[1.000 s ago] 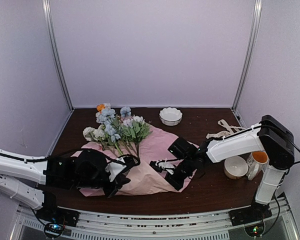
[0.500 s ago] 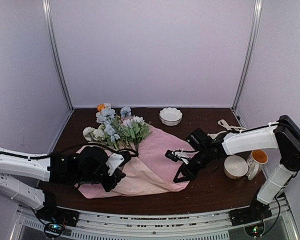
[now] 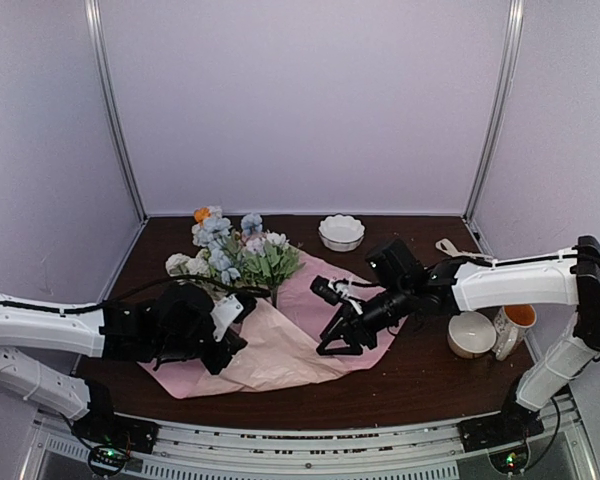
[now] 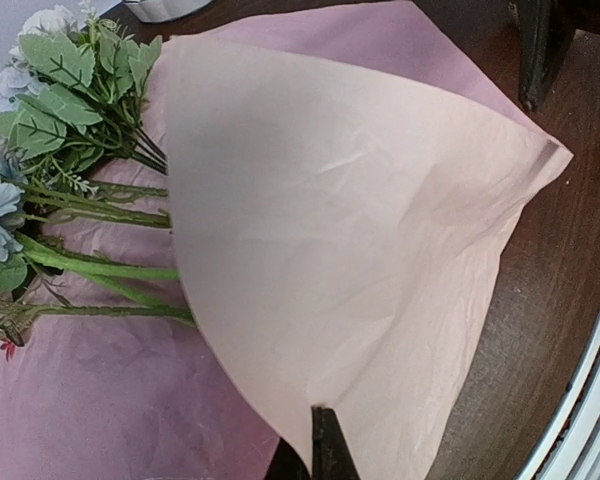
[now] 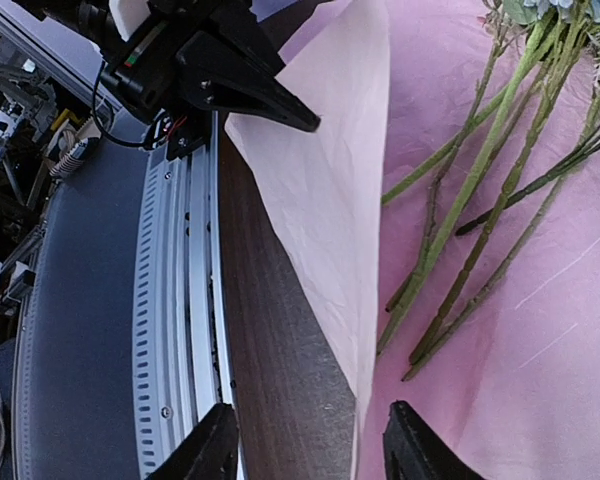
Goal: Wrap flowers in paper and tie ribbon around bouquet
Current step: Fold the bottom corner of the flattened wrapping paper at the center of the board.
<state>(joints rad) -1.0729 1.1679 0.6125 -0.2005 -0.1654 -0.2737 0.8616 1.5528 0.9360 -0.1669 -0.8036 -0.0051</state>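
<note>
The flowers lie on the pale pink paper, blooms toward the back left, green stems running down over the sheet. A lighter flap of the paper is folded across the stems. My left gripper is shut on that flap's near edge, and only its dark fingertip shows in the left wrist view. My right gripper hovers open over the sheet's right part, with its jaws straddling the flap's corner and holding nothing. The cream ribbon lies at the back right.
A white scalloped bowl stands at the back centre. A cup and a mug sit at the right, beside the right arm. The table's metal front rail runs close to the paper's near edge.
My right gripper has opened and let go of the paper, then risen above the sheet. The left gripper still holds the flap, drawn slightly left.
</note>
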